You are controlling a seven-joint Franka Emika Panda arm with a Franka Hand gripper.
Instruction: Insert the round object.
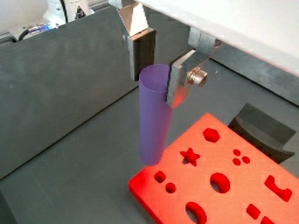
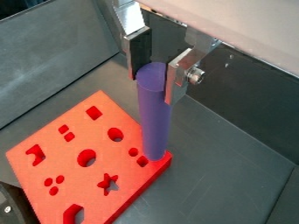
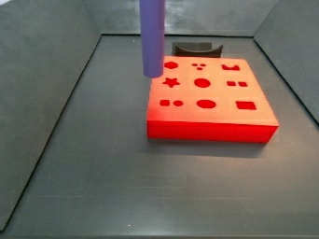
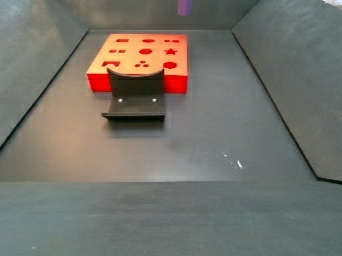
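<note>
My gripper is shut on the upper end of the round object, a long purple cylinder that hangs upright between the fingers; both also show in a wrist view. In a side view the cylinder hangs over the far left edge of the red block, and its lower end is clear of the round hole. Only its tip shows in a side view. The gripper itself is out of both side views.
The red block has several shaped holes. A dark grey holder stands against one side of it. Grey walls enclose the floor.
</note>
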